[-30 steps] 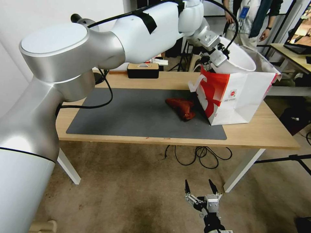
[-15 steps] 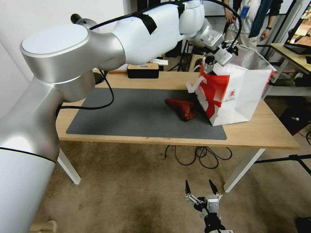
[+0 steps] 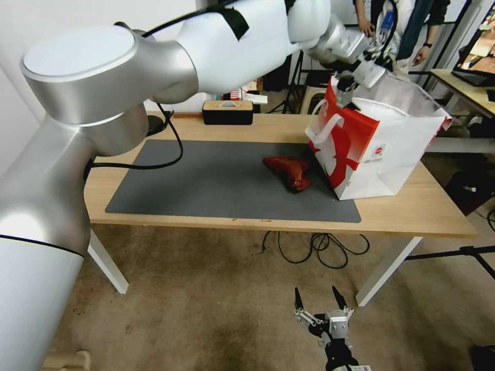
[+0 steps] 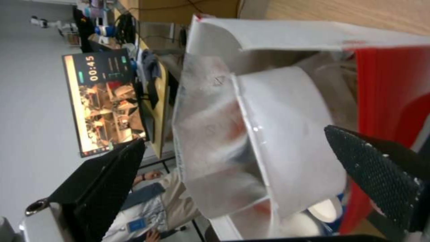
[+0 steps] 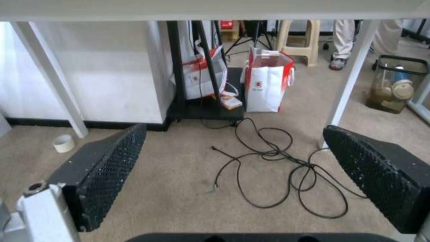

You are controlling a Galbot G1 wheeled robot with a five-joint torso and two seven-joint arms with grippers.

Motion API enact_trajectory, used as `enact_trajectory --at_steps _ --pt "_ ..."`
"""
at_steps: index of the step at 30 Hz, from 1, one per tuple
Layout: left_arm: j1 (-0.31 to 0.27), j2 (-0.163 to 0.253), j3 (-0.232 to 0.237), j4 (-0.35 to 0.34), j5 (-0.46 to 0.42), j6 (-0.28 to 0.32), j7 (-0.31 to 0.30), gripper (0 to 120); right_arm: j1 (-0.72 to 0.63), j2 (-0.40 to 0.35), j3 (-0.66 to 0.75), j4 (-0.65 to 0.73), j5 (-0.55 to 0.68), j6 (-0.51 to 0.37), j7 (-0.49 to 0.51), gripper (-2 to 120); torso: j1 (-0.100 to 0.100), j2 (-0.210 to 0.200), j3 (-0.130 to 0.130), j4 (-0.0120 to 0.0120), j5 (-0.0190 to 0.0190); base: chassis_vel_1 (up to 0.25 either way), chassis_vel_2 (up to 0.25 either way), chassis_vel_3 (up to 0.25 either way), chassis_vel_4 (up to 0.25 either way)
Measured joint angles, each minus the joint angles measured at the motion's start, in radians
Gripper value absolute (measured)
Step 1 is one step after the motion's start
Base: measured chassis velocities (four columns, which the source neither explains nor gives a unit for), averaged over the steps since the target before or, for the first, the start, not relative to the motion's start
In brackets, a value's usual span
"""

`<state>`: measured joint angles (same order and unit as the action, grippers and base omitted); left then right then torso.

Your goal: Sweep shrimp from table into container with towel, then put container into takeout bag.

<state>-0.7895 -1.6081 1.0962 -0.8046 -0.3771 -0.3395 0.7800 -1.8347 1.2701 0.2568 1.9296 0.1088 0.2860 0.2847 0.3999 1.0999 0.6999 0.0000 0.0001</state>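
The takeout bag (image 3: 384, 149), white with red panels, stands open on the right part of the table (image 3: 423, 211). My left gripper (image 3: 361, 82) hangs open just above the bag's mouth, holding nothing. In the left wrist view its open fingers (image 4: 381, 171) frame the white container (image 4: 287, 134), which lies tilted inside the bag against the silvery lining (image 4: 206, 111). The rust-red towel (image 3: 289, 172) lies crumpled on the dark mat (image 3: 206, 180), just left of the bag's red side. The shrimp are hidden. My right gripper (image 3: 316, 291) is parked low in front of the table, open and empty (image 5: 233, 130).
A black box (image 3: 227, 112) sits at the table's back edge. Black cables (image 5: 268, 164) lie coiled on the carpet under the table. Two more red and white bags (image 5: 266, 84) stand on the floor beyond. Another desk (image 3: 464, 87) stands at the far right.
The container, held over the bag a second ago, has gone down into it. My left gripper has let go and risen, and the bag has shifted slightly.
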Motion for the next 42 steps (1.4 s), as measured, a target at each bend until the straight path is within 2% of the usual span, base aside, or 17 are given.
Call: enact_trajectory --at_steps 5,9,12,14,16,18,20,21,25,27,30,34,36,37,40,41,42 --pt "-0.021 0.019 -0.017 -0.027 -0.001 0.010 -0.001 100 0.000 -0.001 -0.002 0.000 0.000 -0.001 0.000 100 0.000 0.000 0.000 -0.0008 0.0002 0.000 0.000 0.000 0.000" --pt "-0.025 0.127 -0.021 -0.139 0.020 0.034 -0.004 100 0.001 -0.001 -0.011 -0.002 -0.001 -0.001 0.000 100 0.000 0.000 0.000 -0.0004 -0.0001 0.000 0.000 0.000 0.000" --pt "0.017 0.302 -0.019 -0.299 0.021 0.083 -0.043 100 0.006 0.001 -0.021 -0.002 -0.004 -0.004 0.000 100 0.000 0.000 0.000 0.0003 -0.0009 0.000 0.000 0.000 0.000" --pt "0.030 0.332 -0.021 -0.322 0.023 0.090 -0.052 100 0.007 0.001 -0.023 -0.003 -0.005 -0.005 0.000 100 0.000 0.000 0.000 0.0005 -0.0010 0.000 0.000 0.000 0.000" --pt "0.108 0.484 -0.043 -0.466 0.026 0.131 -0.171 100 0.013 0.005 -0.029 -0.004 -0.008 -0.008 0.000 100 0.000 0.000 0.000 0.0004 -0.0014 0.000 0.000 0.000 0.000" --pt "0.128 0.514 -0.049 -0.501 0.018 0.146 -0.212 100 0.014 0.005 -0.030 -0.005 -0.009 -0.008 0.000 100 0.000 0.000 0.000 0.0005 -0.0015 0.000 0.000 0.000 0.000" --pt "0.218 0.624 -0.091 -0.615 -0.033 0.223 -0.387 100 0.024 0.008 -0.032 -0.010 -0.009 -0.013 0.001 100 0.000 0.000 0.000 0.0001 -0.0010 0.000 0.000 0.000 0.000" --pt "0.218 0.624 -0.091 -0.615 -0.033 0.223 -0.387 100 0.024 0.008 -0.032 -0.010 -0.009 -0.013 0.001 100 0.000 0.000 0.000 0.0001 -0.0010 0.000 0.000 0.000 0.000" --pt "0.400 0.790 -0.248 -0.766 -0.172 0.514 -0.757 100 0.053 0.003 -0.048 -0.025 -0.003 -0.027 0.004 100 0.000 0.000 0.000 0.0000 -0.0002 0.000 0.000 0.000 0.000" --pt "0.440 0.816 -0.287 -0.798 -0.204 0.577 -0.806 100 0.054 0.002 -0.049 -0.026 -0.003 -0.028 0.004 100 0.000 0.000 0.000 0.0002 -0.0001 0.000 0.000 0.000 0.000" --pt "0.661 0.927 -0.448 -0.952 -0.261 0.734 -0.947 100 0.047 0.002 -0.048 -0.022 -0.003 -0.028 0.005 100 0.000 0.000 0.000 0.0001 -0.0019 0.000 0.000 0.000 0.000" --pt "0.790 0.990 -0.552 -1.044 -0.289 0.795 -1.018 100 0.038 0.001 -0.044 -0.014 -0.003 -0.026 0.005 100 0.000 0.000 0.000 0.0000 -0.0011 0.000 0.000 0.000 0.000" --pt "1.050 1.065 -0.796 -1.151 -0.301 0.851 -1.072 100 0.029 0.000 -0.039 -0.001 -0.003 -0.023 0.005 100 0.000 0.000 0.000 0.0000 0.0002 0.000 0.000 0.000 0.000" --pt "1.050 1.065 -0.796 -1.151 -0.301 0.851 -1.072 100 0.029 0.000 -0.039 -0.001 -0.003 -0.023 0.005 100 0.000 0.000 0.000 0.0000 0.0002 0.000 0.000 0.000 0.000" --pt "1.396 1.100 -1.115 -1.237 -0.299 0.870 -1.081 100 0.038 -0.007 -0.040 0.000 0.006 -0.024 0.006 100 0.000 0.000 0.000 0.0004 0.0006 0.000 0.000 0.000 0.000" --pt "1.396 1.100 -1.115 -1.237 -0.299 0.870 -1.081 100 0.038 -0.007 -0.040 0.000 0.006 -0.024 0.006 100 0.000 0.000 0.000 0.0004 0.0006 0.000 0.000 0.000 0.000" --pt "1.492 1.098 -1.187 -1.260 -0.293 0.875 -1.086 100 0.040 -0.008 -0.041 -0.002 0.008 -0.024 0.006 100 0.000 0.000 0.000 0.0001 0.0002 0.000 0.000 0.000 0.000"
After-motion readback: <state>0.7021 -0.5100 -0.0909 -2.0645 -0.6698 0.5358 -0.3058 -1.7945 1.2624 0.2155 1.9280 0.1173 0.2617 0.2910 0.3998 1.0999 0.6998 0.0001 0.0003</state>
